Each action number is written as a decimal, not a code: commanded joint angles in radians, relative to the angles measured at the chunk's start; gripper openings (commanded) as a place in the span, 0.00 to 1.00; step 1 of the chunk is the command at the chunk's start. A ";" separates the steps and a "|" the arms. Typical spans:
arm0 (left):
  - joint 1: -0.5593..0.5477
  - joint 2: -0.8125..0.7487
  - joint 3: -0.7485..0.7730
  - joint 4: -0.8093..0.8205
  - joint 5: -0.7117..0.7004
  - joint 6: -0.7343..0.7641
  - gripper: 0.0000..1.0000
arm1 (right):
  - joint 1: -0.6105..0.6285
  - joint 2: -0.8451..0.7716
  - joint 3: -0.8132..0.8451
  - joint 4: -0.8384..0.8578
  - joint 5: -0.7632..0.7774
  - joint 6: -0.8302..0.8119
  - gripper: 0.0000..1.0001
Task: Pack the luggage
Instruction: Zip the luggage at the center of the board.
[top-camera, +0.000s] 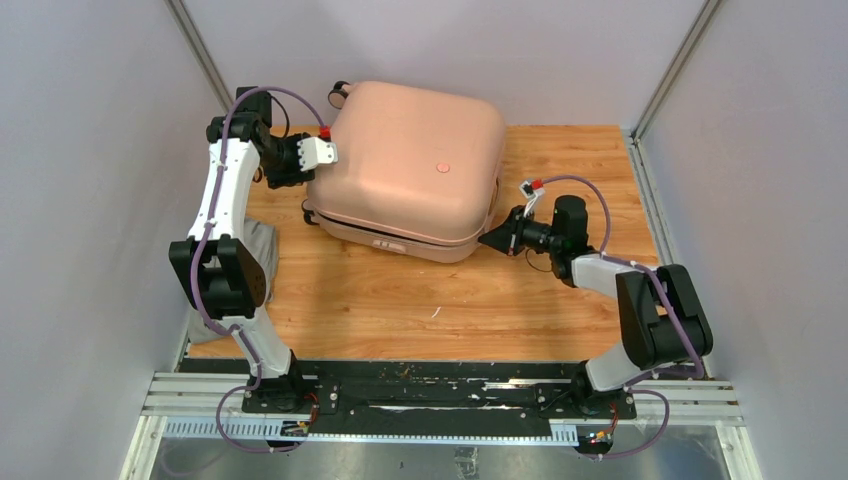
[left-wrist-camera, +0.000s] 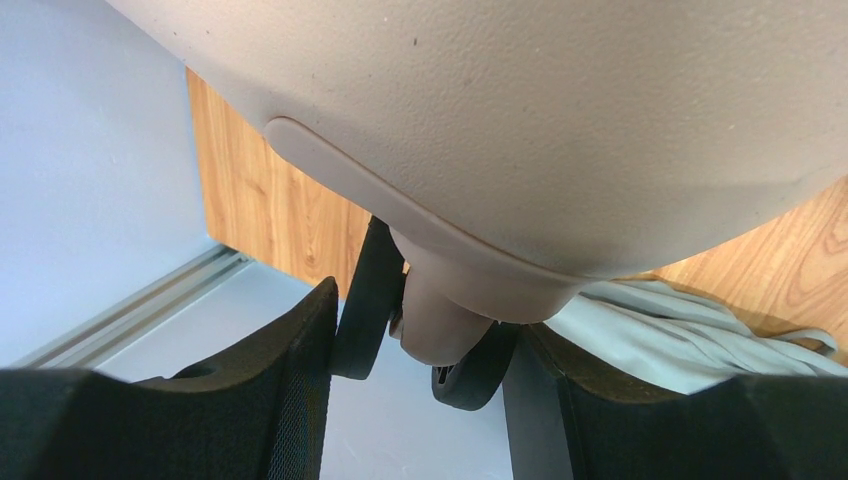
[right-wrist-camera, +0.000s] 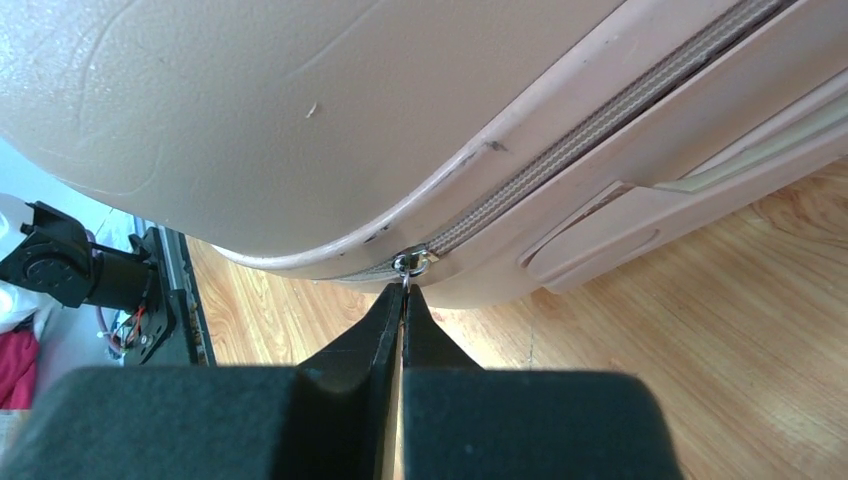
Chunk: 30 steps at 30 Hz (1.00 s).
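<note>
Right gripper (right-wrist-camera: 403, 300) is clamped tight on the luggage's (top-camera: 410, 160) zipper pull (right-wrist-camera: 410, 265); left gripper (left-wrist-camera: 420, 325) is spread partway around a wheel (left-wrist-camera: 366, 300), grip unclear. Luggage is laid flat on the table (top-camera: 400, 300).

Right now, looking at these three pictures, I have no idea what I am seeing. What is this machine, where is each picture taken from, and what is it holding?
Two robot arms stand at a wooden table, each ending in a two-finger gripper. One picture looks down from above; the others come from cameras on the wrists. The closed pink luggage lies on the table, a grey cloth nearby. The right gripper is shut on the zipper pull. The left gripper straddles a wheel; whether it pinches it is unclear.
</note>
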 joint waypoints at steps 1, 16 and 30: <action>-0.002 -0.031 0.025 0.096 0.103 -0.190 0.00 | 0.032 -0.065 -0.013 -0.049 -0.004 -0.043 0.00; -0.059 -0.085 -0.025 0.103 0.081 -0.359 0.00 | 0.308 -0.304 -0.094 -0.308 0.237 -0.076 0.00; -0.078 -0.150 -0.074 0.160 0.005 -0.458 0.00 | 0.173 -0.428 -0.077 -0.433 0.318 0.158 0.45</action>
